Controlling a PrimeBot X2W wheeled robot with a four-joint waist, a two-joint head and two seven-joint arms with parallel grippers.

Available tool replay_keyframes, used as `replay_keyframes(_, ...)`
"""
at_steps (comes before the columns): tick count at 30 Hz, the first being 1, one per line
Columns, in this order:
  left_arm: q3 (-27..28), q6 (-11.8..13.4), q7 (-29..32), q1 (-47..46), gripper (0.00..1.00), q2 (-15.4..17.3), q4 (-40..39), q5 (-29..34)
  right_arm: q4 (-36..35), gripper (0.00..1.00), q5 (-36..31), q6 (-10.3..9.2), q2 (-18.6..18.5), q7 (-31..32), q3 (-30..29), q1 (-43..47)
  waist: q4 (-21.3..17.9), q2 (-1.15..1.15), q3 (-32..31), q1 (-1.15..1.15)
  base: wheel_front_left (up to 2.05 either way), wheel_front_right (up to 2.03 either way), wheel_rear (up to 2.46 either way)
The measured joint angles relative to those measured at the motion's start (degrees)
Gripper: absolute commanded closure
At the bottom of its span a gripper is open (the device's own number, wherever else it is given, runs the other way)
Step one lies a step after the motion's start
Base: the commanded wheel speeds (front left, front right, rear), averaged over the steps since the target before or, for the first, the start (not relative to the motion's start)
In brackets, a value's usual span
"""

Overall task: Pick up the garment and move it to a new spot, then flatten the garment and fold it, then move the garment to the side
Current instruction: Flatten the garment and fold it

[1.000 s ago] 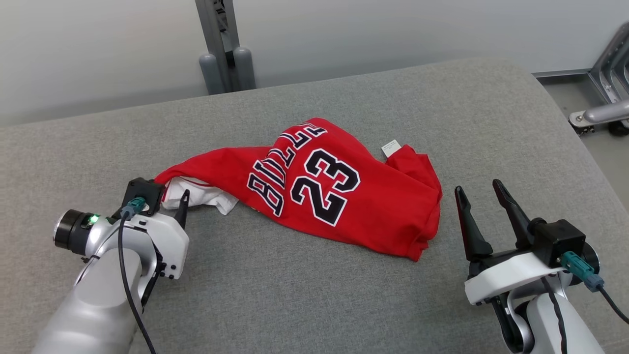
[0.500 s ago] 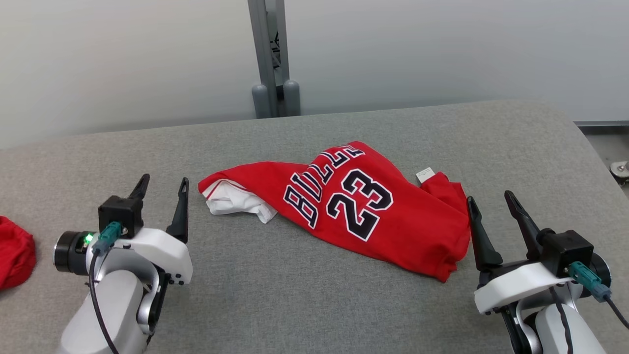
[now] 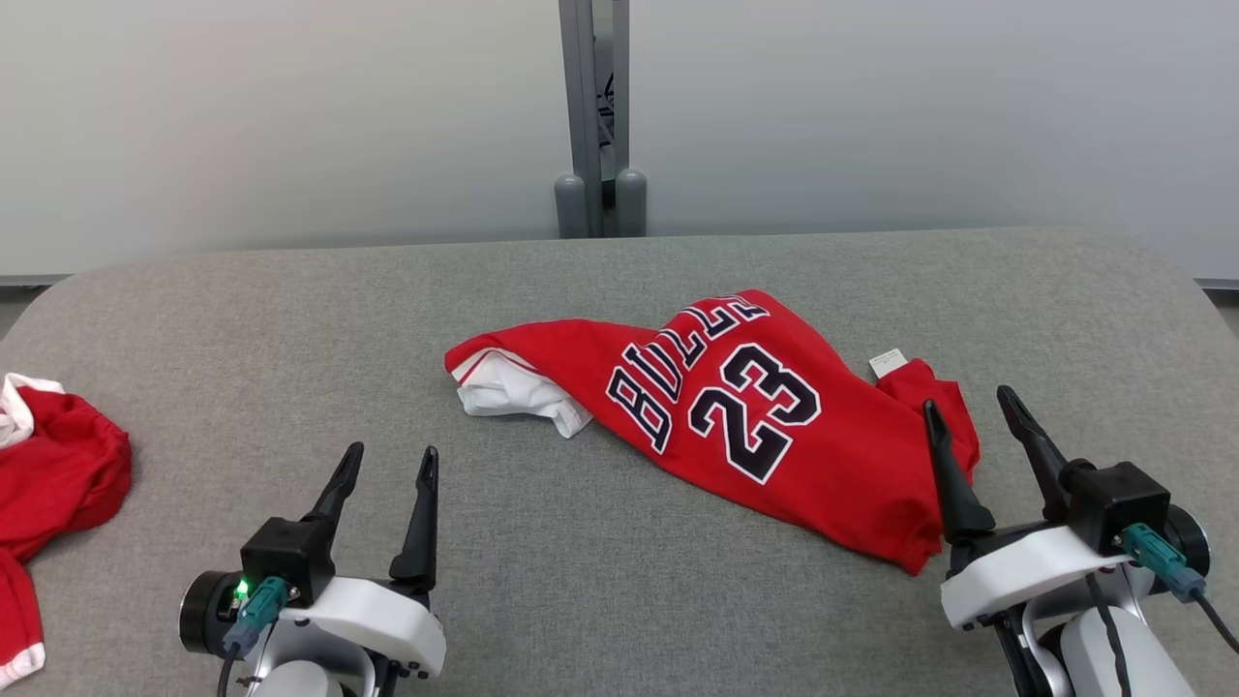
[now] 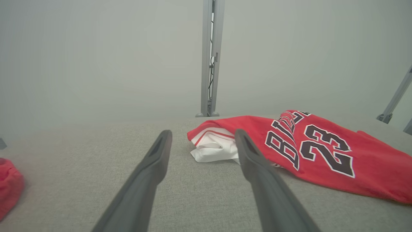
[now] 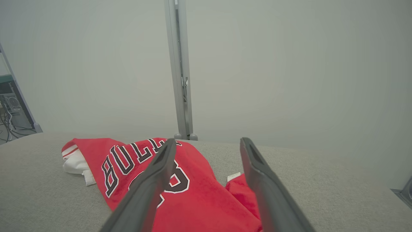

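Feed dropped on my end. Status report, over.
Left end effector open, empty. Right end effector open, empty, beside jersey. Jersey crumpled on table, unfolded. Other red garment far left, clear.

I see a grey fabric-covered table point(image 3: 290, 319), a crumpled red cloth point(image 3: 68, 474) with white trim lying at its left edge, a grey metal post point(image 3: 592, 97) standing behind its far edge, a plain pale wall point(image 3: 242, 116) beyond
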Motion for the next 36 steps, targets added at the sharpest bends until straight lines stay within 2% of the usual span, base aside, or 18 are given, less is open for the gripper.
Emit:
replay_keyframes(8, 2.7, -2.9, 0.0, 0.7, 0.00, -2.8, 0.9, 4.3, 3.8, 0.00, -0.4, 0.00, -1.8, 0.0, -1.8, -3.8, 1.2, 0.00, 2.5, 0.00, 0.00, 0.00, 0.00)
replay_keyframes(11, 3.1, -3.9, 0.0, 0.0, 0.00, -3.4, 1.7, 5.7, 8.8, 0.00, 1.8, 0.00, -3.2, 0.0, -2.0, -7.2, 1.9, 0.00, 4.2, 0.00, 0.00, 0.00, 0.00)
replay_keyframes(14, 3.5, -4.8, 0.0, -1.3, 0.00, -4.3, 2.2, 6.6, 15.6, 0.00, -1.1, 0.01, -6.4, 0.0, -2.7, -11.5, 2.7, 0.00, 6.1, 0.00, 0.00, 0.00, 0.00)
replay_keyframes(19, 4.2, -5.8, 0.0, -2.9, 0.00, -5.0, 2.8, 7.7, 28.2, 0.00, -1.2, 0.01, -7.4, 0.8, -5.4, -19.4, 4.5, 0.00, 9.1, 0.00, 0.00, 0.00, 0.00)
replay_keyframes(24, 4.4, -6.4, 0.0, -4.0, 0.00, -5.9, 3.4, 8.3, 37.7, 0.00, -0.3, 0.01, -8.7, 3.2, -6.5, -25.6, 6.5, 0.00, 11.5, 0.00, 0.00, 0.00, 0.00)
replay_keyframes(28, 4.6, -6.8, 0.0, -4.3, 0.00, -6.0, 3.7, 8.6, 43.1, 0.00, 0.2, 0.01, -9.7, 4.6, -5.7, -28.4, 8.0, 0.00, 12.9, 0.00, 0.00, 0.00, 0.00)
replay_keyframes(34, 4.9, -6.9, 0.0, -5.0, 0.00, -6.1, 3.8, 8.8, 47.2, 0.01, 2.5, 0.01, -10.1, 5.2, -2.9, -30.8, 9.0, 0.00, 14.0, 0.00, 0.00, 0.00, 0.00)
replay_keyframes(35, 4.9, -7.1, 0.0, -5.0, 0.00, -6.2, 3.8, 8.9, 47.8, 0.53, 3.1, 0.01, -10.1, 5.5, -2.5, -31.0, 9.1, 0.00, 14.1, 0.00, 0.00, 0.00, 0.00)
replay_keyframes(36, 5.0, -7.1, 0.0, -5.0, 0.00, -6.2, 3.8, 9.0, 48.2, 0.95, 3.5, 0.01, -10.0, 5.6, -1.8, -31.2, 9.1, 0.00, 14.1, 0.00, 0.00, 0.00, 0.00)
